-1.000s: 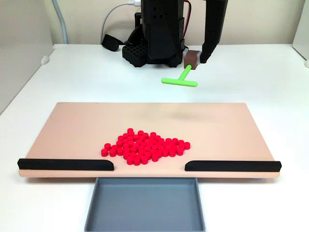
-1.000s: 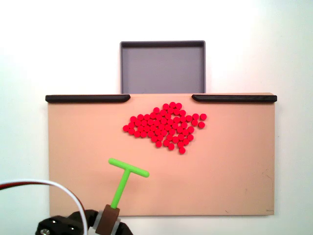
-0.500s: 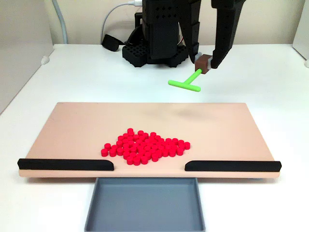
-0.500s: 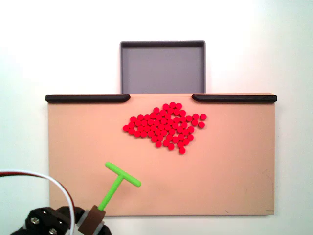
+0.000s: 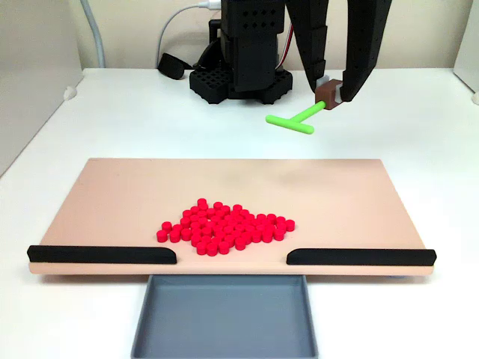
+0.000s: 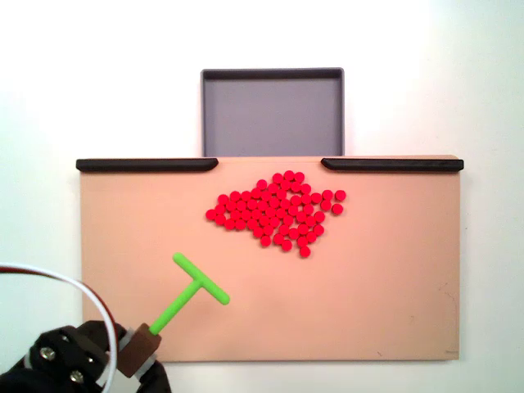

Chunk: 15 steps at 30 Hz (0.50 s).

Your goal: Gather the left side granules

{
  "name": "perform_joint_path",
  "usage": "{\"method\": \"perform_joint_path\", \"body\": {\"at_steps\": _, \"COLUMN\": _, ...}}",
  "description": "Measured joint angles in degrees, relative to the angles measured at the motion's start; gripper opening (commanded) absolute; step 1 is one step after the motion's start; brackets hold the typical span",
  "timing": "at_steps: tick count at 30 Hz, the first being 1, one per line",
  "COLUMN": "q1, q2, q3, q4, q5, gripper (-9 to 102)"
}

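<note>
Pusher held clear of the board, sweep not yet begun

The red granules [image 6: 277,209] are seen clustered at the centre of the tan board [image 6: 393,286], just below the gap before the grey tray [image 6: 273,110]; none are in it. The green T-shaped pusher [image 6: 195,286] is clamped by the gripper [image 6: 137,358] at lower left, its stem running diagonally, crossbar pointed up-right toward the granules.

Plain white table [image 5: 112,127] all around – clean, matte, evenly lit with only soft shadows. A beige wall [image 5: 135,30] runs along the far edge. On the left there's a light grey panel [image 5: 30,75] standing upright next to the table. A white cable [image 5: 174,22] and a grey hose [image 5: 93,34] hang against the far wall.
</note>
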Motion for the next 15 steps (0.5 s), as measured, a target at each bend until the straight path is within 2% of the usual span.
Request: {"method": "perform_joint_path", "body": {"at_steps": 15, "q1": -0.6, "q2": -1.2, "q3": 0.0, "q4": 0.0, "q5": 9.1, "gripper": 0}}
